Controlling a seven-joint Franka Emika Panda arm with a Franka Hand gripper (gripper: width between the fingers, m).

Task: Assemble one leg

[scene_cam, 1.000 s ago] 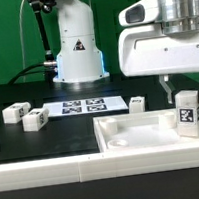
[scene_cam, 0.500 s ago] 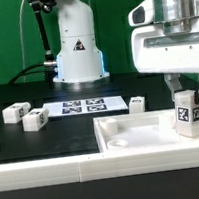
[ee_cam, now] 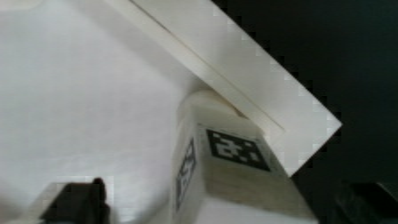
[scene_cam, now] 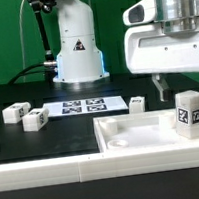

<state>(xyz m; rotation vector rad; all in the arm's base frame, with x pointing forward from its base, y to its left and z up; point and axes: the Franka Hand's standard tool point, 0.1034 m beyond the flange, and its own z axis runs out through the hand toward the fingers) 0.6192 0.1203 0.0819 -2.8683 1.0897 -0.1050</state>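
One leg (scene_cam: 189,110), a white block with black-and-white tags, stands upright on the near right corner of the large white panel (scene_cam: 132,136). My gripper (scene_cam: 184,83) is open just above it, with one finger (scene_cam: 161,84) to the exterior view's left of the leg and clear of it. In the wrist view the leg (ee_cam: 224,158) lies between my two dark fingertips (ee_cam: 75,200), and my gripper (ee_cam: 217,205) does not touch it. Four more white blocks lie loose on the black table.
The marker board (scene_cam: 83,106) lies flat at the table's middle back. The robot's white base (scene_cam: 76,50) stands behind it. The panel's raised rim (ee_cam: 240,75) runs close beside the standing leg, with the black table beyond it.
My gripper has let go of the leg and its fingers stand wider apart. The leg stays standing on the panel's corner, turned slightly.
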